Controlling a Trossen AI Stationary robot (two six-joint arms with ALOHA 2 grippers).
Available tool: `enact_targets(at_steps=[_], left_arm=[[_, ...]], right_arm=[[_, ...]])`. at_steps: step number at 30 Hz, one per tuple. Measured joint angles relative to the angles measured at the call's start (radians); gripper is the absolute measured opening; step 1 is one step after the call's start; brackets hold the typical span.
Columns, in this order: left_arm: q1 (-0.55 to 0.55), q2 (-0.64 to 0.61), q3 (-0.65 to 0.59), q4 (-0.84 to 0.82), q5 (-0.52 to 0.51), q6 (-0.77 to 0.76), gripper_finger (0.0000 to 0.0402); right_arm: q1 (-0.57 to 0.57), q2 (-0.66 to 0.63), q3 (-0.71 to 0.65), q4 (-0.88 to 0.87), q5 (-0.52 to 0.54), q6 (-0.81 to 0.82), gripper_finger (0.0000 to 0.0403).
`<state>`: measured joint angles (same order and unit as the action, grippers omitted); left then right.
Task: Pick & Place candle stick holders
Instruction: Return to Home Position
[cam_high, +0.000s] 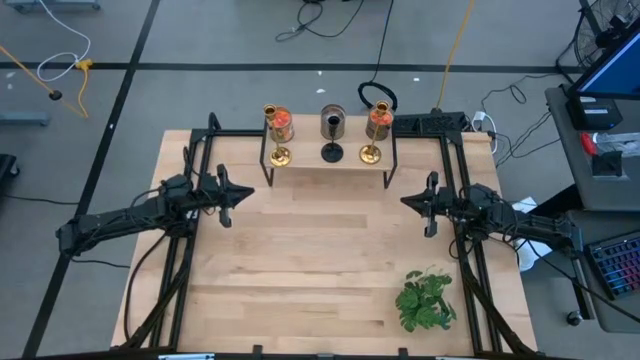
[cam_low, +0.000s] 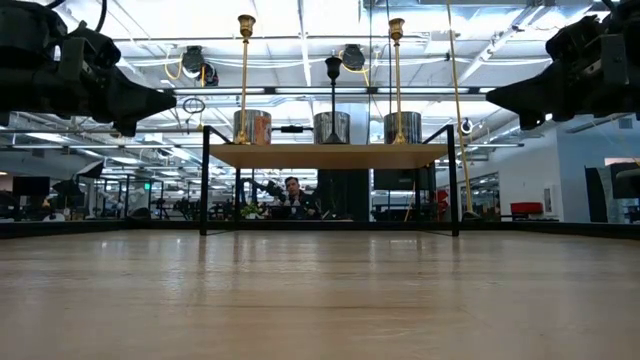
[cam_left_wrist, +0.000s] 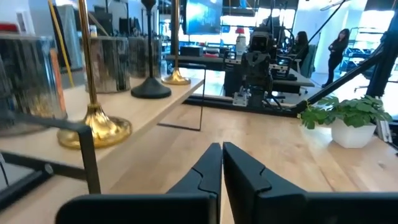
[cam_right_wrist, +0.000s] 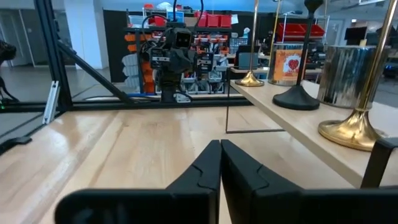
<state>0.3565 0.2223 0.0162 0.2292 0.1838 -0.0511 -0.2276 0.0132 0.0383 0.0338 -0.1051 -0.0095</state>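
Shelf (cam_high: 305, 160) carries three candle stick holders (cam_high: 331, 152); left tool (cam_left_wrist: 221, 151), right tool (cam_right_wrist: 220, 148) closed.

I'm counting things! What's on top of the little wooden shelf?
Two shiny gold brass candle holders flank one black stemmed holder; three small metal cans stand behind. The middle can's contents are hidden.

Poised above the table (cam_high: 320, 270): left gripper (cam_high: 243, 193) near its left edge, right gripper (cam_high: 408, 201) near its right edge, both pinched closed, pointing inward.
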Motion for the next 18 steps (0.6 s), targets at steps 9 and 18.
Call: enact_targets(at_steps=[9, 18], left_arm=[[0.0, 0.0, 0.0, -0.01, 0.0, -0.002, 0.0017], [0.0, 0.0, 0.0, -0.01, 0.0, -0.005, 0.001]], right_arm=[[0.0, 0.0, 0.0, 0.0, 0.002, 0.05, 0.0007], [0.0, 0.0, 0.0, 0.001, 0.003, 0.05, 0.0011]])
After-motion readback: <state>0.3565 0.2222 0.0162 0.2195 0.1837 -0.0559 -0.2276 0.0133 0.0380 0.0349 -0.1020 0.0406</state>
